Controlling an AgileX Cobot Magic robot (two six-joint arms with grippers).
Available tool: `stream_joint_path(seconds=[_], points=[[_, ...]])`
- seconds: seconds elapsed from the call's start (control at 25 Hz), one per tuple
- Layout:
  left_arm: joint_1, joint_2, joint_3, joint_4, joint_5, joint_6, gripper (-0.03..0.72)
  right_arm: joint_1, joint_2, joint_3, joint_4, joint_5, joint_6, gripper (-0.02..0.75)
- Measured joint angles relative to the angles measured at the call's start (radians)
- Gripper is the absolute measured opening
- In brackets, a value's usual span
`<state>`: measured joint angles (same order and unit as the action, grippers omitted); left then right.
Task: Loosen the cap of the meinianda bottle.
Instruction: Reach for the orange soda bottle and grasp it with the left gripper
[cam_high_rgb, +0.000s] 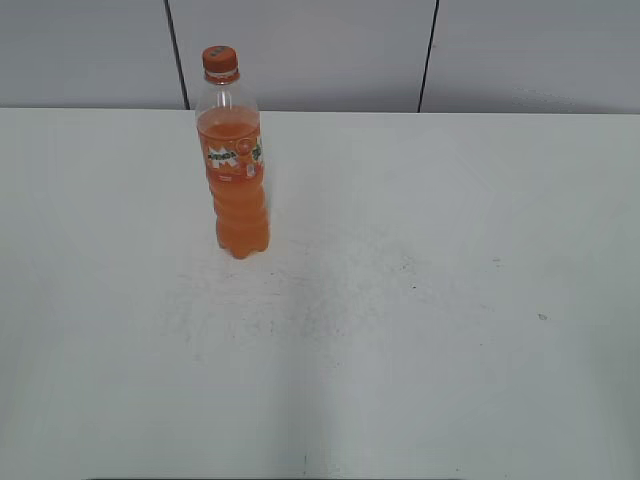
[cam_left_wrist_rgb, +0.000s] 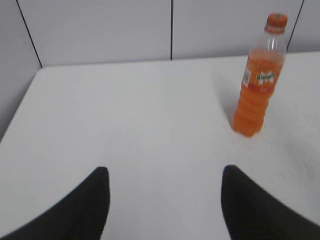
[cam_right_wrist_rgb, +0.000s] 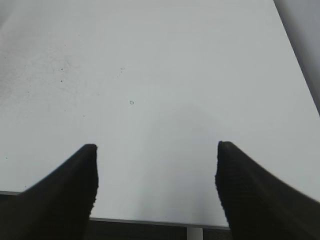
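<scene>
Wide white table (cam_high_rgb: 420, 330), scuffed and speckled toward the middle, backed by grey wall panels (cam_high_rgb: 300, 50).

Stood upright on the left rear part of that table: the meinianda bottle (cam_high_rgb: 237, 170), filled with orange soda, label band round its upper body, ribbed below. Seen also from the left wrist view, far ahead and to the right (cam_left_wrist_rgb: 257, 80); absent from the right wrist view, which took in bare tabletop only.

Seated on the bottle's neck, apparently fully screwed down: the cap (cam_high_rgb: 219, 59), orange with a small dark mark on top.

Judged to be the very opening step, with nothing yet approached or touched. Called for next, by this reading: one gripper brought in to brace the bottle's body, the other lowered over the cap to pinch and twist it.

Neither arm visible in the exterior view. Left gripper (cam_left_wrist_rgb: 165, 200) held high and well short of the bottle, jaws spread wide, nothing between them. Right gripper (cam_right_wrist_rgb: 156, 185) poised near the table's front edge, jaws likewise parted and empty, aimed across open tabletop well away from the bottle.
</scene>
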<state>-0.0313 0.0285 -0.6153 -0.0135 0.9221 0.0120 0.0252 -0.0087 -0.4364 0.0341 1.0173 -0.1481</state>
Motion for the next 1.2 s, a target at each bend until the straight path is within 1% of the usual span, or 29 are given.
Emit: stream_joint_path(seconds=[0.16,0.44,0.56,0.68,0.72,0.8,0.84,0.96,1.04,1.12,1.2], points=[[-0.005,0.129,-0.040,0.000,-0.221,0.058,0.436,0.000,0.000,0.000,0.000,0.000,0.000,0.552],[-0.079,0.432,-0.038,0.014,-0.637,0.077,0.436,0.000,0.000,0.000,0.000,0.000,0.000,0.552],[-0.111,0.587,-0.007,0.045,-0.835,0.078,0.436,0.000,0.000,0.000,0.000,0.000,0.000,0.552],[-0.133,0.736,0.057,0.060,-1.012,0.076,0.436,0.000,0.000,0.000,0.000,0.000,0.000,0.552],[-0.137,0.797,0.075,0.060,-1.065,0.064,0.436,0.000,0.000,0.000,0.000,0.000,0.000,0.552],[-0.139,0.884,0.128,0.090,-1.193,-0.012,0.436,0.000,0.000,0.000,0.000,0.000,0.000,0.552],[-0.139,0.920,0.154,0.135,-1.263,-0.058,0.436,0.000,0.000,0.000,0.000,0.000,0.000,0.552],[-0.139,1.027,0.209,0.322,-1.468,-0.203,0.436,0.000,0.000,0.000,0.000,0.000,0.000,0.552],[-0.128,1.105,0.220,0.480,-1.567,-0.280,0.436,0.000,0.000,0.000,0.000,0.000,0.000,0.552],[-0.101,1.182,0.221,0.607,-1.675,-0.352,0.436,0.000,0.000,0.000,0.000,0.000,0.000,0.552],[-0.057,1.263,0.221,0.693,-1.764,-0.380,0.436,0.000,0.000,0.000,0.000,0.000,0.000,0.552]])
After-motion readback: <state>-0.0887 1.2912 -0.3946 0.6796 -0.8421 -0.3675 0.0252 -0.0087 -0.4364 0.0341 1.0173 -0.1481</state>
